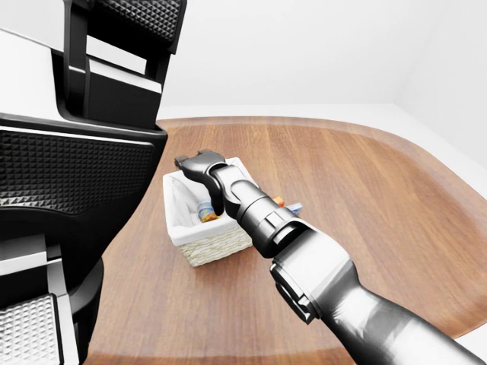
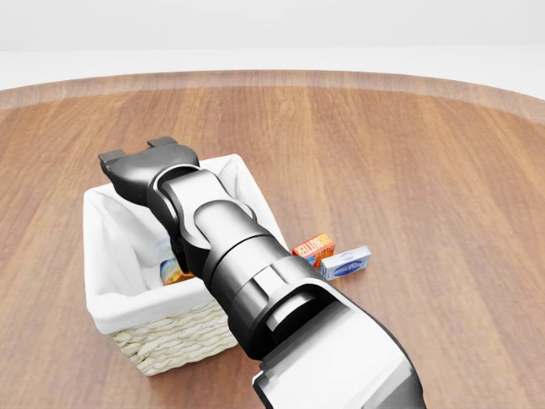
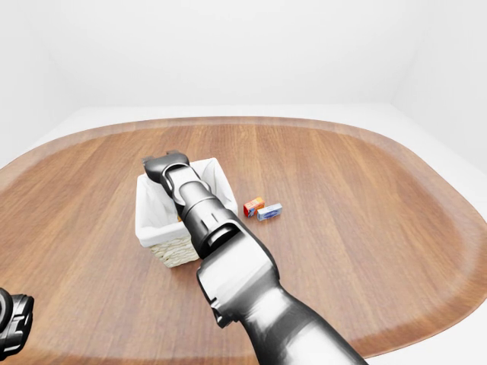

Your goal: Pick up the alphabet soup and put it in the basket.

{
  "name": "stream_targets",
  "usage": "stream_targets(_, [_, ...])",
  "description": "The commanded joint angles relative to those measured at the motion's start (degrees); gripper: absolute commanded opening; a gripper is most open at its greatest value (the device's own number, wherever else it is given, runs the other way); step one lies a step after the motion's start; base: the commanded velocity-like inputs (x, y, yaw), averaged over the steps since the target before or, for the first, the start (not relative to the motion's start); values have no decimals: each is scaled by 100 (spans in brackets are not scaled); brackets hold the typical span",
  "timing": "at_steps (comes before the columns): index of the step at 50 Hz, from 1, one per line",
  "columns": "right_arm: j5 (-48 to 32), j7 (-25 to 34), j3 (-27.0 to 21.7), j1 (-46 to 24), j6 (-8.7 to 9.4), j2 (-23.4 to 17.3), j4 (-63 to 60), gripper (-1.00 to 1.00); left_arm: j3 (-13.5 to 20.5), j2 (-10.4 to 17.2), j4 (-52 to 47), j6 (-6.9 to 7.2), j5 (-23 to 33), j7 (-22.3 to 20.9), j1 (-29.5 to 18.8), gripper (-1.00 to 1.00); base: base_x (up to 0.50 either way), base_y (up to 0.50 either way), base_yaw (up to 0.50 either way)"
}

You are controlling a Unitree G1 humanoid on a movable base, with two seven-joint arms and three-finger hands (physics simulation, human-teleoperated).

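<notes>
The alphabet soup can, orange and blue, lies inside the white-lined wicker basket, mostly hidden under my right forearm. It also shows in the left-eye view. My right hand hovers over the basket's upper rim, apart from the can. Its fingers point away from the cameras and hold nothing. My left hand fills the left side of the left-eye view, very close to the camera. Its textured fingers are spread and empty.
The basket stands on a round wooden table. A small orange box and a blue-and-white box lie on the table just right of the basket. White walls surround the table.
</notes>
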Motion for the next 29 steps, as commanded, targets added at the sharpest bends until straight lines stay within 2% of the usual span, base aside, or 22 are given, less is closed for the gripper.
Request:
stream_targets(1, [0, 45, 7, -3, -7, 3, -21, 100, -41, -10, 0, 0, 34, 0, -3, 100, 0, 0, 0])
stream_targets(10, [41, 62, -27, -171, -53, -53, -35, 100, -101, -1, 0, 0, 159, 0, 50, 100, 0, 0, 0])
stream_targets(18, [191, 216, -61, -503, -71, -91, -63, 100, -42, -5, 0, 0, -6, 0, -24, 100, 0, 0, 0])
stream_targets(29, [231, 301, 1, -659, -83, -257, -65, 100, -101, 20, 0, 0, 169, 0, 32, 100, 0, 0, 0])
